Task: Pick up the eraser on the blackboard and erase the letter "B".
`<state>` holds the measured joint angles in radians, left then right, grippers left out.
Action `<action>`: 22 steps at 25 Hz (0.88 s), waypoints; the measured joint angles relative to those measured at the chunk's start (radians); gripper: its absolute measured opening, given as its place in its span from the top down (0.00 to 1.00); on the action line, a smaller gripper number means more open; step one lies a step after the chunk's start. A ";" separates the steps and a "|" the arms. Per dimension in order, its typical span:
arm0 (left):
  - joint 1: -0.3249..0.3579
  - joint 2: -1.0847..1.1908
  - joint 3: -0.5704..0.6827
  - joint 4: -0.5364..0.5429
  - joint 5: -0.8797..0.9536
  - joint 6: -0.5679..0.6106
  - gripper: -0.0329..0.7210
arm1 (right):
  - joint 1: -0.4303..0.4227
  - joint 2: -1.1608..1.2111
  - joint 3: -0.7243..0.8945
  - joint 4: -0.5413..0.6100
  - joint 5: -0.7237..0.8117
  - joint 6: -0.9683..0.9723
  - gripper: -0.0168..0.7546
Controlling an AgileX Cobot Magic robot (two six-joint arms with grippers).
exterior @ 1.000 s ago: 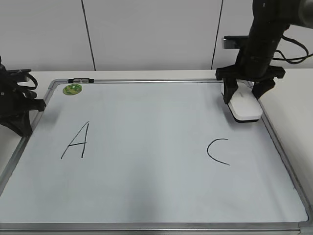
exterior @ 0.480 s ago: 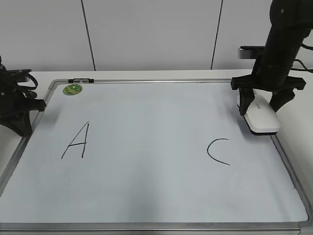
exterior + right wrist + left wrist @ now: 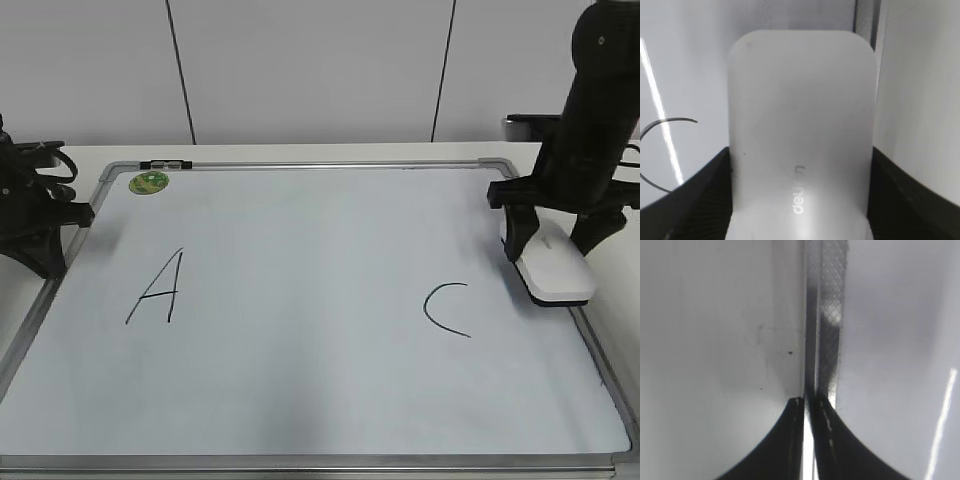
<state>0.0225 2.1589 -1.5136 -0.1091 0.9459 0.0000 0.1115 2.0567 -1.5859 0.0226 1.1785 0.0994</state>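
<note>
On the far left my left gripper [image 3: 35, 225] is parked over the left frame of the blackboard [image 3: 300, 400], its two fingers pressed together with nothing between them; in its wrist view only the silver frame strip runs out ahead of the closed tips. Just beyond those fingers, toward the board's top corner, sits the green magnet [image 3: 148, 182], and inward from them stands the letter A [image 3: 158, 287]. Moving right, the middle of the board is bare: I see no letter "B" anywhere between A and the letter C [image 3: 447, 309], so I judge the wiping done. Farther right, my right gripper [image 3: 553, 243] straddles the eraser [image 3: 557, 270], fingers spread to the block's width and against its long sides, the eraser at the board's right frame. I can't tell whether it rests down. What remains, I think, is setting it down and letting go.
</note>
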 joint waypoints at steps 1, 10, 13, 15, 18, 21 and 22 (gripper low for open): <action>0.000 0.000 0.000 0.000 0.000 0.000 0.92 | 0.000 -0.009 0.021 0.000 -0.022 0.000 0.30; 0.000 0.000 0.000 -0.002 0.000 0.000 0.92 | 0.000 -0.021 0.107 -0.006 -0.192 0.000 0.30; 0.000 0.000 0.000 -0.002 0.000 0.000 0.92 | 0.000 -0.021 0.109 -0.012 -0.204 0.000 0.30; 0.000 0.000 0.000 -0.002 0.000 0.000 0.92 | 0.000 -0.020 0.109 -0.016 -0.211 0.002 0.30; 0.000 0.000 0.000 -0.004 0.000 0.000 0.92 | 0.000 -0.020 0.109 -0.023 -0.219 0.002 0.30; 0.000 0.000 0.000 -0.004 0.000 0.000 0.92 | 0.000 -0.020 0.109 -0.023 -0.221 0.002 0.30; 0.000 0.000 0.000 -0.004 0.000 0.000 0.92 | 0.000 -0.020 0.109 -0.023 -0.221 0.002 0.30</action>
<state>0.0225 2.1589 -1.5136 -0.1128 0.9459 0.0000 0.1115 2.0370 -1.4773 0.0000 0.9576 0.1011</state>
